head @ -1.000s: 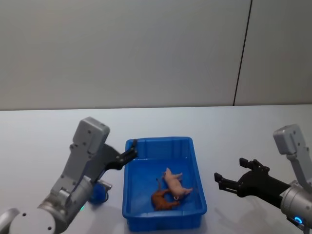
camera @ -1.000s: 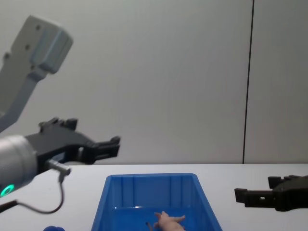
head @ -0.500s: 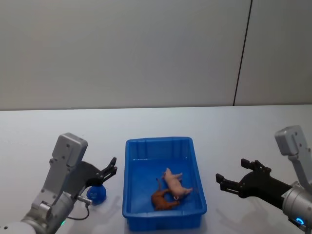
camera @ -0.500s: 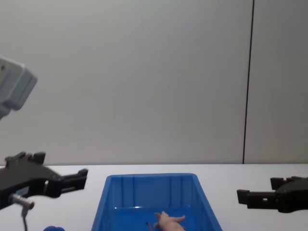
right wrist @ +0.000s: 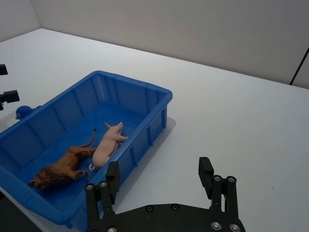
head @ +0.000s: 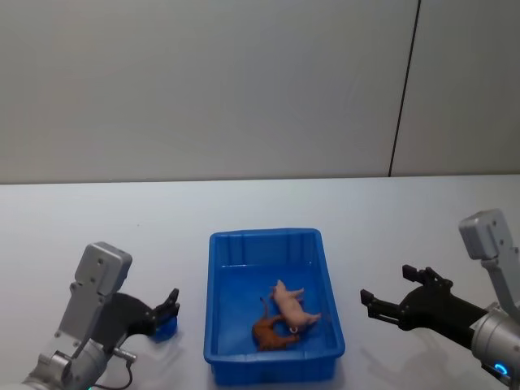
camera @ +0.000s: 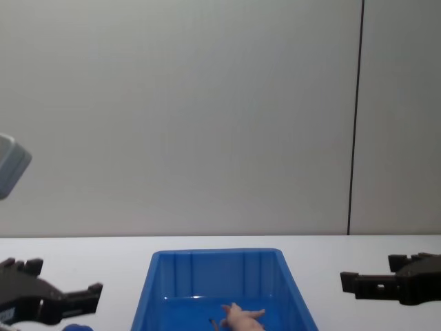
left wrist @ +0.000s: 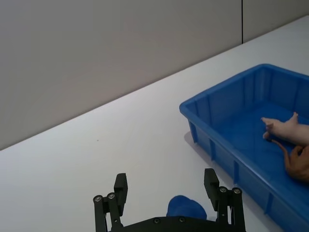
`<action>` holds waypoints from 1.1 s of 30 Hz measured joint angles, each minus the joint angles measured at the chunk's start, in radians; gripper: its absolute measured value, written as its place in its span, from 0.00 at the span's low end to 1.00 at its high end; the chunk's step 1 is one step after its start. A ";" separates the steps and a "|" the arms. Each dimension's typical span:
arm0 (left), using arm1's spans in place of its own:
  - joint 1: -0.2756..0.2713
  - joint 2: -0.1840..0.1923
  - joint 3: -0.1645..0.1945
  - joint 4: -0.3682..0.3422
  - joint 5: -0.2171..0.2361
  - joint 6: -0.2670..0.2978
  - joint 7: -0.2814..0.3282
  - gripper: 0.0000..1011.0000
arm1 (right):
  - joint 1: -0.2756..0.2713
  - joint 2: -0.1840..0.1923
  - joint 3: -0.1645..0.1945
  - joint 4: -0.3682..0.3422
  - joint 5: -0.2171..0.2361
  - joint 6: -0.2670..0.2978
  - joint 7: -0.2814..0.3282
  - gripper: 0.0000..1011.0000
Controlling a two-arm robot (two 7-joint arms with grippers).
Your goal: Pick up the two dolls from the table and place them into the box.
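**Left hand low by the blue plush, two dolls in the box**

White table [head: 390, 203] runs back to a plain grey wall. We see the blue box [head: 273, 238] at centre, with the pink pig [head: 292, 305] and the brown animal [head: 271, 331] lying touching inside it, near its front right corner.

Half a second ago our left hand [head: 171, 302] hung higher beside the box's left wall; it has since dropped and pulled back toward us. Its fingers are spread wide and grip nothing, straddling the round blue plush [left wrist: 186, 208], which sits on the table just left of the box.

Our right hand [head: 385, 297] has barely moved: it hovers right of the box, apart from it, fingers spread and empty.
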 joint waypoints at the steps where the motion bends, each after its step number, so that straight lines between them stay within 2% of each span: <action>1: 0.001 0.001 0.000 0.001 0.000 0.003 -0.003 0.99 | 0.000 0.000 0.000 0.000 0.000 0.000 0.000 0.99; 11: 0.002 0.005 -0.003 0.043 0.008 0.022 -0.065 0.99 | -0.001 0.001 0.000 0.000 0.000 0.000 0.000 0.99; 29: -0.026 -0.018 0.001 0.127 0.024 0.008 -0.168 0.99 | -0.001 0.001 0.000 0.000 0.000 0.000 0.000 0.99; 33: -0.037 -0.027 0.003 0.153 0.031 0.005 -0.190 0.93 | -0.001 0.001 0.000 0.000 0.000 0.000 0.000 0.99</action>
